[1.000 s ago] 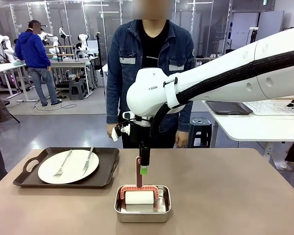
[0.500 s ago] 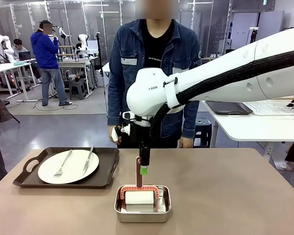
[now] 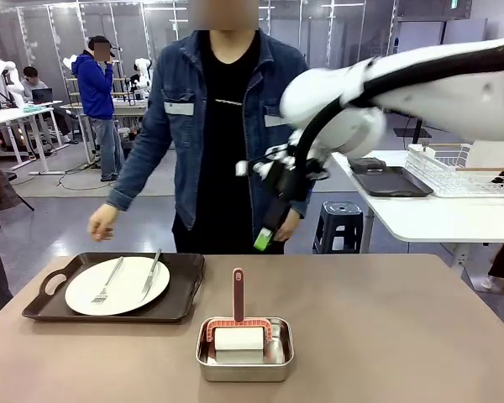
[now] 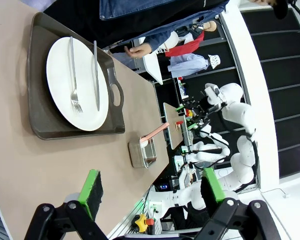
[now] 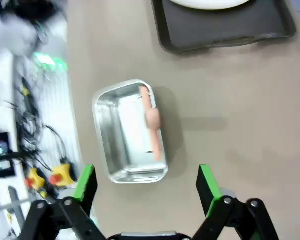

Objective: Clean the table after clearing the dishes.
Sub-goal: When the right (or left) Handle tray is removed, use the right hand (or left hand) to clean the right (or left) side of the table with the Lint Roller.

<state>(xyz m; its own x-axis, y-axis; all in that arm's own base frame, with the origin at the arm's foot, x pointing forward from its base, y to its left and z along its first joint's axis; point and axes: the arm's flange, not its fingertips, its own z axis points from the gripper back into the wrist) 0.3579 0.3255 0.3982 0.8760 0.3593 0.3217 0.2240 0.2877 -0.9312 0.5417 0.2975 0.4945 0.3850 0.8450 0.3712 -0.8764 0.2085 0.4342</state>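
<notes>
The beige table (image 3: pixel 386 336) carries one of the dishes at its left: a white plate (image 3: pixel 118 285) with fork and knife on a dark tray (image 3: pixel 185 290). A person's hand (image 3: pixel 102 223) hovers above the tray's far edge. My right gripper (image 3: pixel 265 235) hangs open high above the table's middle, holding nothing. Its wrist view looks down between open fingers (image 5: pixel 85 182) onto a steel pan (image 5: pixel 130 132). My left gripper (image 4: pixel 152 187) is open and holds nothing, high over the table (image 4: pixel 20 165), with the plate (image 4: pixel 75 82) and tray (image 4: pixel 45 127) ahead.
The steel pan (image 3: pixel 244 348) stands near the front middle and holds a white roller with an upright pink handle (image 3: pixel 238 294). A white side table (image 3: pixel 437 214) with a wire rack (image 3: pixel 454 172) stands at the right. The person stands at the far edge.
My right gripper has lifted from beside the pink handle, up and to the right; the tool stayed in the pan. The person stepped left and reached a hand towards the tray.
</notes>
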